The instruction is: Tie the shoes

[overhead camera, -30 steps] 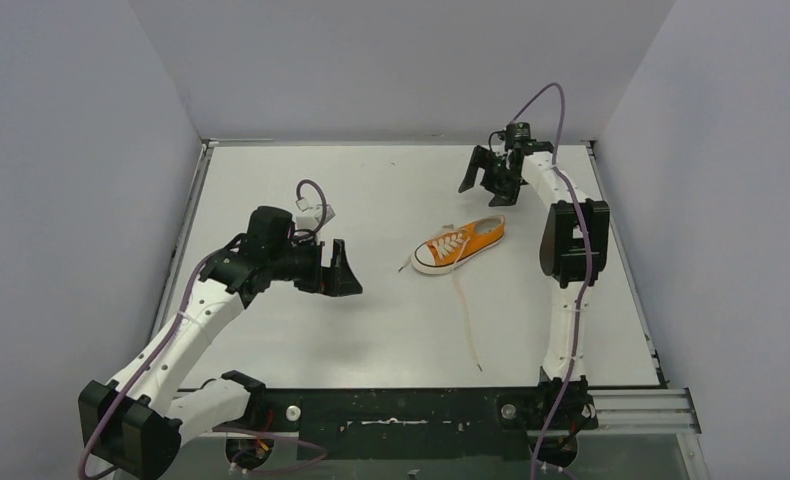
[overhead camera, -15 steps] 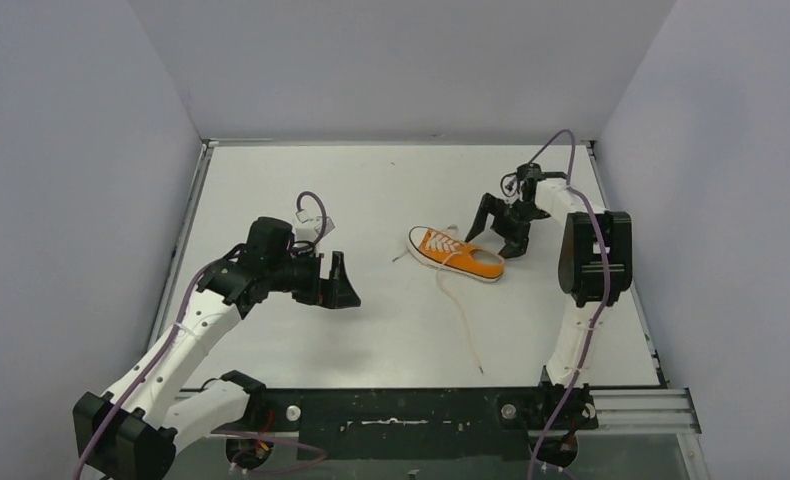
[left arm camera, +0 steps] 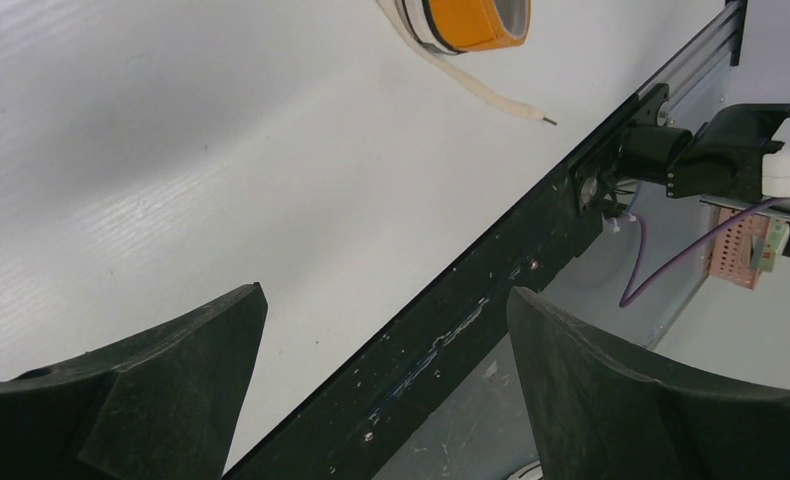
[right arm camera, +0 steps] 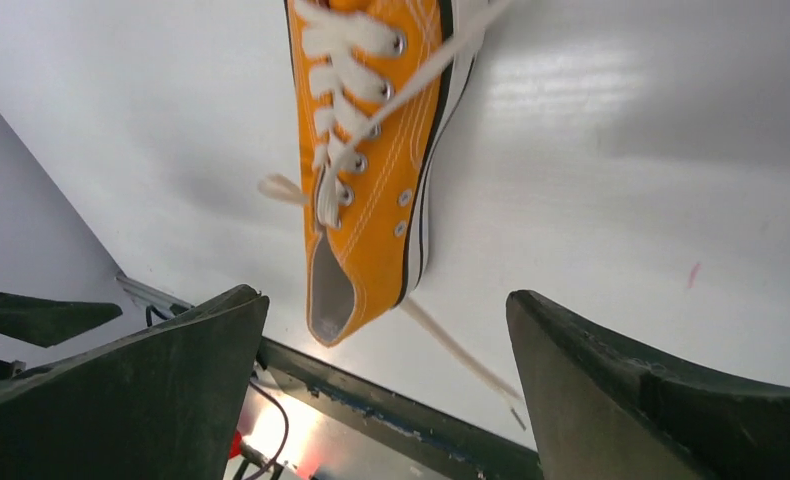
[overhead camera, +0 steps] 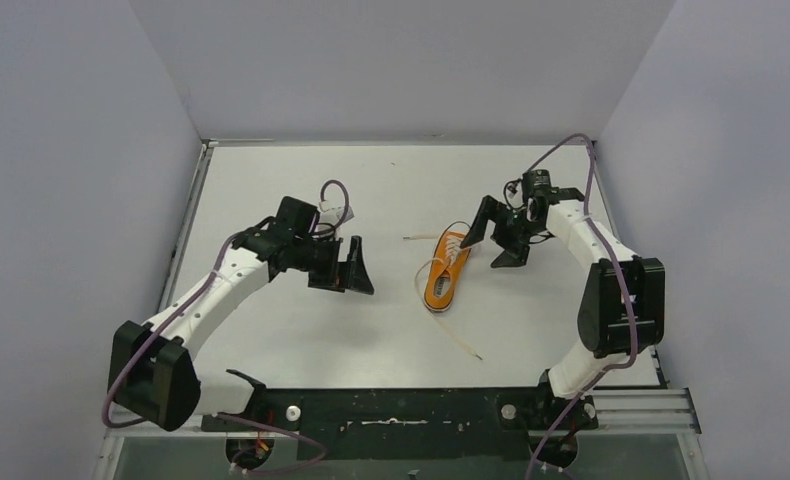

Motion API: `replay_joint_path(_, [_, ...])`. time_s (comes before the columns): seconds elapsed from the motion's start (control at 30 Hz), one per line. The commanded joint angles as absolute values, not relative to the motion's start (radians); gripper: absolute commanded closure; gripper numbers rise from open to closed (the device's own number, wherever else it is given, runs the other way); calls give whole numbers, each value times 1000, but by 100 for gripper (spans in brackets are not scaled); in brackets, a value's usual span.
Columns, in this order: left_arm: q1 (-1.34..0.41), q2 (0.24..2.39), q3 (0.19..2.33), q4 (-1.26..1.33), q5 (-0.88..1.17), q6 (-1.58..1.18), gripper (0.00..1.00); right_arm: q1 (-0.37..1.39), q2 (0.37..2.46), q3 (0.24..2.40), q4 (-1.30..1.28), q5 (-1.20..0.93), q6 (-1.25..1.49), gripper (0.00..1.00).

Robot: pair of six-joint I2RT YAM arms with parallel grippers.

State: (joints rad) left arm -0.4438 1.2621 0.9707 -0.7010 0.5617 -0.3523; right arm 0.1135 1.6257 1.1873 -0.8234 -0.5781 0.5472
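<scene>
Both hands gape empty, right hand just beside the small orange canvas sneaker on the tabletop, left hand well apart, so we should pinch each long whitish lace near its tip.

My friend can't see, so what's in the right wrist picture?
An orange sneaker with loose white laces lies on a white table, heel opening toward the camera. Two dark jaws stand wide open in the foreground, not touching it.

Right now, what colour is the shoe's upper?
The shoe upper is orange, with whitish laces; it shows best in the right wrist view.
</scene>
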Motion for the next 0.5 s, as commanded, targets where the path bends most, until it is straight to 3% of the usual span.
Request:
replay_joint_path(0.0, [-457,1411,1084,-594,678,-358,12,92,1721,1311,-745,-533,511,5])
replay_joint_path(0.1, [-460,1525,1140,-472,742,-416,14,67,1787,1296,-648,-573,614,12])
replay_joint_path(0.23, [-459,1703,1230,-251,863,-502,14,56,1834,1249,-458,-659,732,11])
replay_joint_path(0.37, [-464,1867,1266,-2,898,-604,8,50,1909,1273,-432,-686,742,10])
replay_joint_path(0.47, [-468,1957,1293,75,904,-646,8,22,1905,1217,-316,-710,825,15])
